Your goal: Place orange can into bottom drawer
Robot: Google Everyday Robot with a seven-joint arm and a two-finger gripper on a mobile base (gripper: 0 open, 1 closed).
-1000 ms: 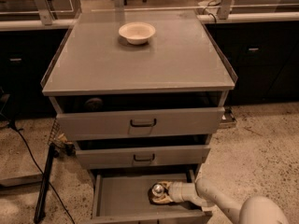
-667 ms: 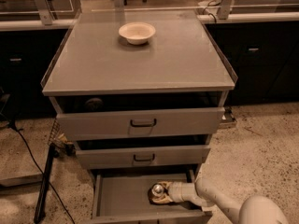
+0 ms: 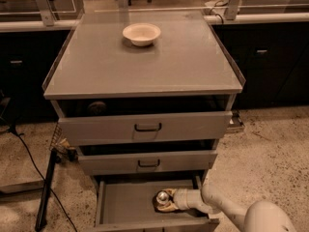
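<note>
- Orange can (image 3: 163, 202) is seen inside the bottom drawer (image 3: 123, 204), right of the middle of its grey floor, with the shiny silver top showing above the orange-brown body.
- The drawer is pulled out beneath the two upper drawers (image 3: 147, 162). Its floor to the left of the can is bare.
- The gripper (image 3: 171, 204) is found in the drawer too, at the right side of the can and close against it. The pale arm (image 3: 217, 208) is reached in from the lower right.
- The gripper is clenched on the can, but it cannot be told whether the can is set on the floor or held just above it.
- The placing step is judged to be in hand and nearly finished, since the can is already within the drawer walls.
- What is called for next, by this judgement, is that the can be set down upright and let go. The gripper would then be drawn out up and to the right, so that the can is not tipped and the drawer front is not struck.
- A white bowl (image 3: 141, 34) is left on the cabinet top (image 3: 145, 71), well apart from the work.
</note>
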